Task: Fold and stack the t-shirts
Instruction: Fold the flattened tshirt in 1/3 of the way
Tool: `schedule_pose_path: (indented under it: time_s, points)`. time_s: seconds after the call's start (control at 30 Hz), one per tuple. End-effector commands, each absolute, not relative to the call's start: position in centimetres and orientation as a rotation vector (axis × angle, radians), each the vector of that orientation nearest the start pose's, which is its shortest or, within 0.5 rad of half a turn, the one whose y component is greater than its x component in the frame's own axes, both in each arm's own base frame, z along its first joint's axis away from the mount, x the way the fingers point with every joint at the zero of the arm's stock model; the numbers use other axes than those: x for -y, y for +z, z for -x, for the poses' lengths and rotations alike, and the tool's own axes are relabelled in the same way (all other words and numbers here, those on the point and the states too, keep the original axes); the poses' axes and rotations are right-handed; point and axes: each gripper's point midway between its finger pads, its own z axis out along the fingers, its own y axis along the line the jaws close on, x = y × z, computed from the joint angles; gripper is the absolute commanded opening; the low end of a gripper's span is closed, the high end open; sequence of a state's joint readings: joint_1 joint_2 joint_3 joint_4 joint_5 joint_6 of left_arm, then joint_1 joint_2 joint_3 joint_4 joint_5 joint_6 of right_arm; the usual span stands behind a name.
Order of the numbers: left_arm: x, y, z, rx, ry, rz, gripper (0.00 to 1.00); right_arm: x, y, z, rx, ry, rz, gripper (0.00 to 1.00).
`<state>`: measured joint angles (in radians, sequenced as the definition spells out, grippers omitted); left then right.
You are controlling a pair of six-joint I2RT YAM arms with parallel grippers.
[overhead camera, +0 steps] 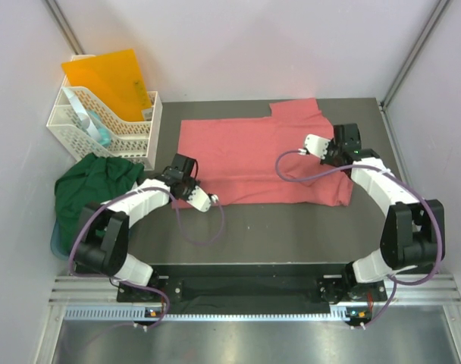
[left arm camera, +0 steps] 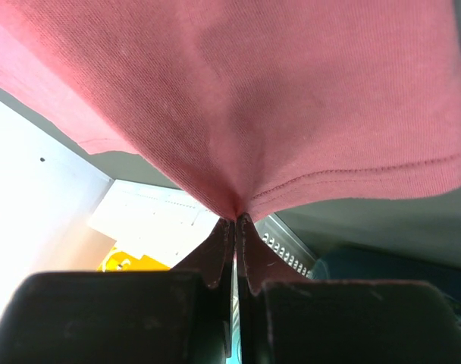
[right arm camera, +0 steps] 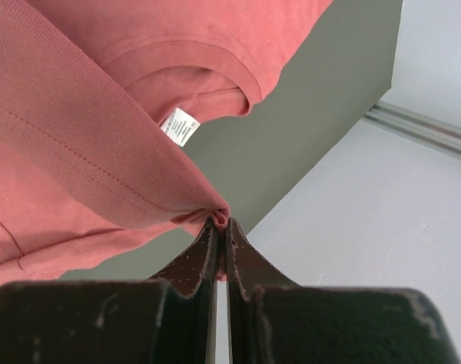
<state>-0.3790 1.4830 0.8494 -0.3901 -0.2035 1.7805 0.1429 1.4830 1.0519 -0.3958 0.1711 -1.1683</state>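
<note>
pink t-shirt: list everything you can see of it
The pink t-shirt is salmon knit cloth, soft and matte, with stitched hems, a ribbed round collar and a small white neck label. It lies spread across the middle of the dark table, mostly flat with shallow creases, one sleeve jutting toward the far side. The left gripper is shut on its hem at the left end, the right gripper on an edge near the collar at the right end; the cloth gathers into each pinch.

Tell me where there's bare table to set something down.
Bare table runs between the pink shirt and the near edge, plus a thin strip behind it. The left side is crowded with the basket and green shirt.
</note>
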Motion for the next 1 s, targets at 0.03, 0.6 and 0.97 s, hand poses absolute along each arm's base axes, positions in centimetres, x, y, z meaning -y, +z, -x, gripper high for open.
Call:
schedule_pose_path:
  time_s: [0.03,0.6,0.97]
  points:
    - [6.7,9.2,-38.5,1.662,-0.973,2.887,0.0,-0.3,16.5,-42.8,-1.939,-0.706,1.409,0.0]
    - [7.1,8.2,-40.3,1.689,-1.032,2.879,0.0,-2.0,15.8,-45.2,-1.914,-0.73,1.382,0.0]
    - [7.0,8.3,-42.2,1.742,-1.132,2.84,0.0,-1.3,15.1,-45.6,-1.923,-0.773,1.351,0.0]
